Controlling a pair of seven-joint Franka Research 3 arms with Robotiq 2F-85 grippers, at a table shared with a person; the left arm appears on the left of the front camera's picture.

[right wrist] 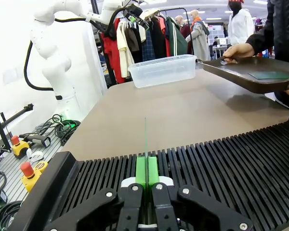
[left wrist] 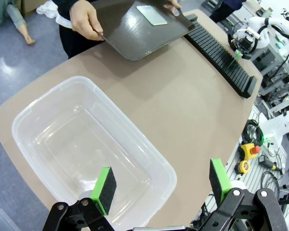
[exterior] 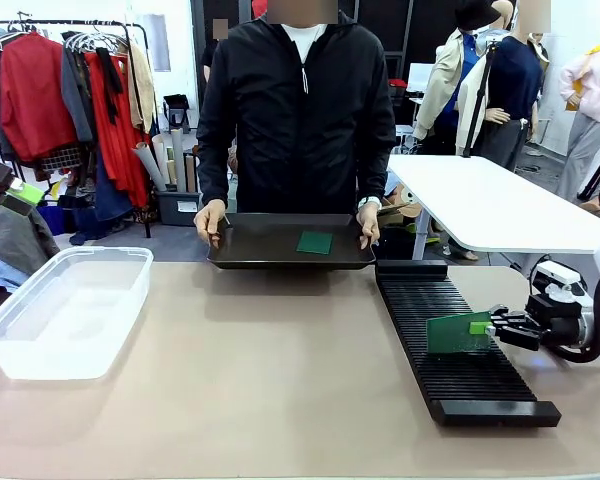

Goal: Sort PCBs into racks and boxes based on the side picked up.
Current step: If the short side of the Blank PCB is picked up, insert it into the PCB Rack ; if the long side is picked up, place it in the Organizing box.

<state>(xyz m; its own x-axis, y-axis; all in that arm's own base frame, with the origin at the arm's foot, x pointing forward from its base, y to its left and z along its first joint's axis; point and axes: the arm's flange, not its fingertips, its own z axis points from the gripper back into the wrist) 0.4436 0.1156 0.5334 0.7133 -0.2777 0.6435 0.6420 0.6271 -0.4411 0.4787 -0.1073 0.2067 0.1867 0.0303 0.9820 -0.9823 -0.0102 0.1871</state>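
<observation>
Front view: two PCBs, the upright PCB [exterior: 458, 333] pinched by right gripper [exterior: 490, 325] over one rack [exterior: 450, 375], perhaps slotted; second PCB [exterior: 315, 242] flat on person's tray [exterior: 270, 255].
Left gripper [left wrist: 162, 173]: fingers spread wide above one clear box [left wrist: 33, 113].
Setting: tan table [exterior: 280, 370]; clothes rail [exterior: 70, 90] behind.

You have a tan table [exterior: 280, 380] in front, w/ a dark rimmed tray [exterior: 260, 245] at its far edge. In right wrist view the tray is raised a bit, w/ its shadow on the table under it. A person in black jacket [exterior: 295, 110] stands just behind it. Bg left: a clothes rail [exterior: 80, 40] w/ red and grey garments. Bg right: a white table [exterior: 500, 205], well apart. Beside the tan table, on a grey bench [right wrist: 9, 185], you see yellow boxes w/ red buttons [right wrist: 28, 173] and black cables [right wrist: 62, 129]. The floor [left wrist: 19, 72] is blue-grey.
</observation>
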